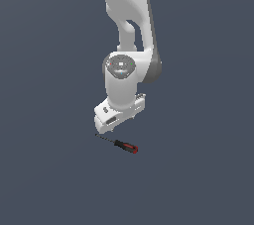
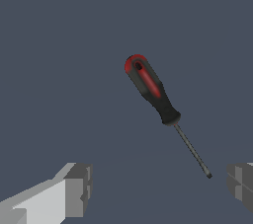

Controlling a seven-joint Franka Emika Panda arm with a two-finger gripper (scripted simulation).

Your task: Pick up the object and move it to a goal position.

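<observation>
Now the wide-open end effector (image 2: 158, 188) should lower and centre over the screwdriver (image 2: 152, 91) handle before closing

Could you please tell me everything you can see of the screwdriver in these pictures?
The screwdriver is small, with a chunky black handle carrying red inlays and a red butt end, and a thin dark shaft that looks like metal, ending in a narrow tip. It lies flat on the plain grey surface; in the exterior view its handle points toward the exterior view's right. Nothing else touches it: the gripper hovers just above it, open, and the fingers stand apart from it, with the shaft tip nearest them.
</observation>
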